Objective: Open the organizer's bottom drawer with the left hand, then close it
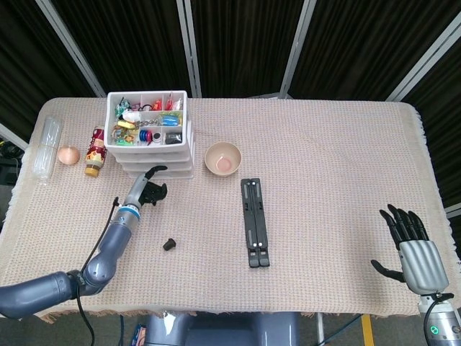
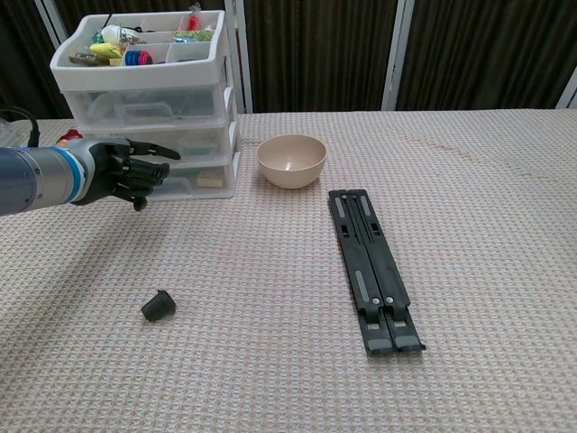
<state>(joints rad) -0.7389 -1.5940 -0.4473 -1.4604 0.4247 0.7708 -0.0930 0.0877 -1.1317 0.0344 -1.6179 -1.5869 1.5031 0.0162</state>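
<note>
White plastic organizer [image 2: 144, 108] stands on the woven desk [image 2: 288, 361]; the left hand [image 2: 126, 171], fingers curled, empty, is before its closed bottom drawer [image 2: 194, 180].

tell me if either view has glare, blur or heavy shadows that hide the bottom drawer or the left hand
Head view: even, soft light, no glare; the left hand is sharp but small and overlaps the organizer's lowest front edge. Chest view: sharp; the translucent bottom drawer is partly blocked by the hand, not by glare, and only a faint shadow falls on the tablecloth.
</note>
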